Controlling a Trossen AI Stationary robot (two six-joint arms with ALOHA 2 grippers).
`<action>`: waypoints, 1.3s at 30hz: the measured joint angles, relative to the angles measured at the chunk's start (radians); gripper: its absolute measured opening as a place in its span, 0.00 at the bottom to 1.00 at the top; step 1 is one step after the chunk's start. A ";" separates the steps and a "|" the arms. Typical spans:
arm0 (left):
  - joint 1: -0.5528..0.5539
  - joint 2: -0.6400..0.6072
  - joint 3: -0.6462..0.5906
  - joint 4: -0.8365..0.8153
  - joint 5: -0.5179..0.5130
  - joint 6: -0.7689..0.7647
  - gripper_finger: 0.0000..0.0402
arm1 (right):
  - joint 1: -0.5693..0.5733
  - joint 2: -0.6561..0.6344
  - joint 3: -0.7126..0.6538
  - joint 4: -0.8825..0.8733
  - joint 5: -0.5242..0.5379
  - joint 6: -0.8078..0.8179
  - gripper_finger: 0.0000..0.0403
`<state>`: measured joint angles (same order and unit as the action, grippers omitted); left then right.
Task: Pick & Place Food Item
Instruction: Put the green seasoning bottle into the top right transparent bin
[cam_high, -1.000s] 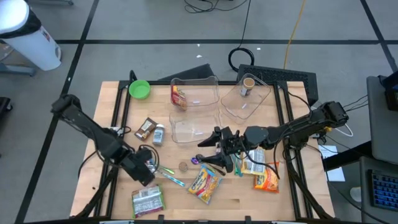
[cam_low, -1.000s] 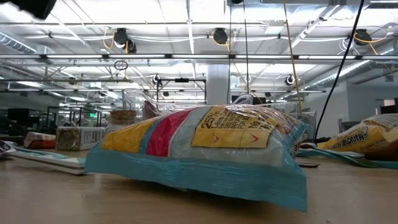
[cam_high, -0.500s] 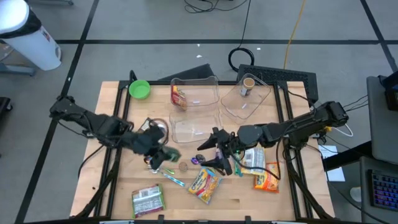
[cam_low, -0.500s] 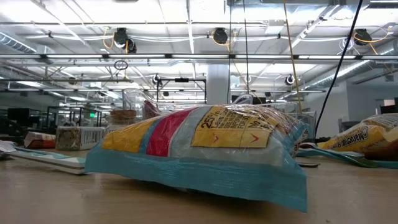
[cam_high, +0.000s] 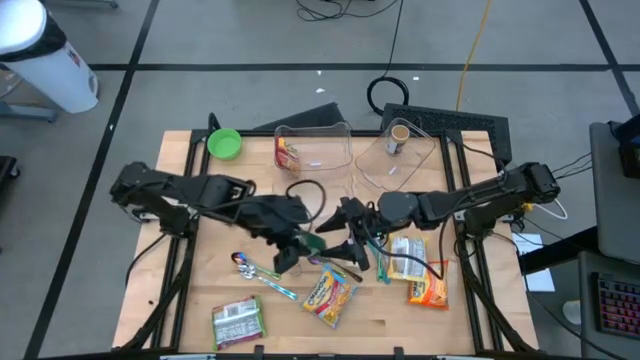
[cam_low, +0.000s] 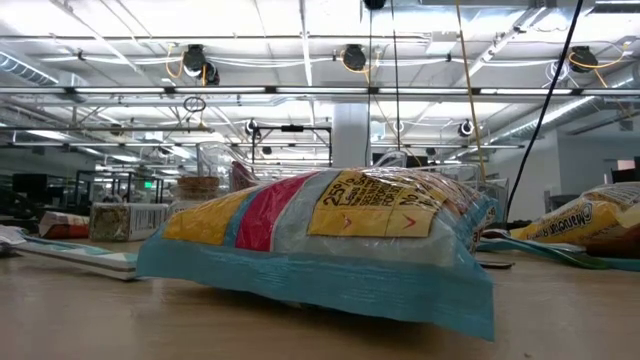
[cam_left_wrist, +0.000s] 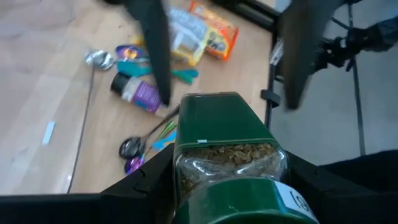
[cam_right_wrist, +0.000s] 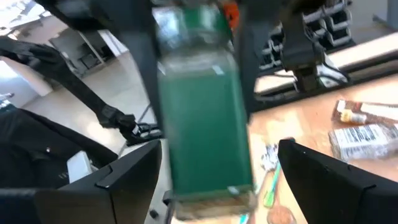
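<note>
The left pincer (cam_high: 297, 243) is clamped on a green-lidded jar (cam_left_wrist: 225, 163), held above the worktop (cam_high: 190, 290). The right pincer (cam_high: 350, 245), fingers wide apart, faces the jar just beside it, the jar's long axis pointing between those fingers.

Overhead, table-level, two close wrist views

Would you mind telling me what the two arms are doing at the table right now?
The left gripper holds a green-capped jar of seasoning above the middle of the wooden table. The right gripper is open, facing the jar as if to receive it. Snack packets lie below.
</note>
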<state>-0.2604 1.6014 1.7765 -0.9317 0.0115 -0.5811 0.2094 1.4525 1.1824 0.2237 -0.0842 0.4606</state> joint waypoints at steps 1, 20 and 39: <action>0.003 0.013 0.021 -0.005 0.006 0.016 0.51 | -0.001 0.000 0.000 -0.012 0.000 0.005 0.78; 0.059 0.049 0.113 -0.024 0.041 0.117 0.51 | -0.002 0.000 -0.002 -0.042 0.000 -0.039 0.68; 0.076 0.049 0.112 0.008 0.039 0.125 0.61 | -0.002 0.001 -0.002 -0.040 0.000 -0.110 0.47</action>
<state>-0.1839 1.6505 1.8889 -0.9238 0.0509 -0.4561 0.2077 1.4532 1.1809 0.1832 -0.0841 0.3508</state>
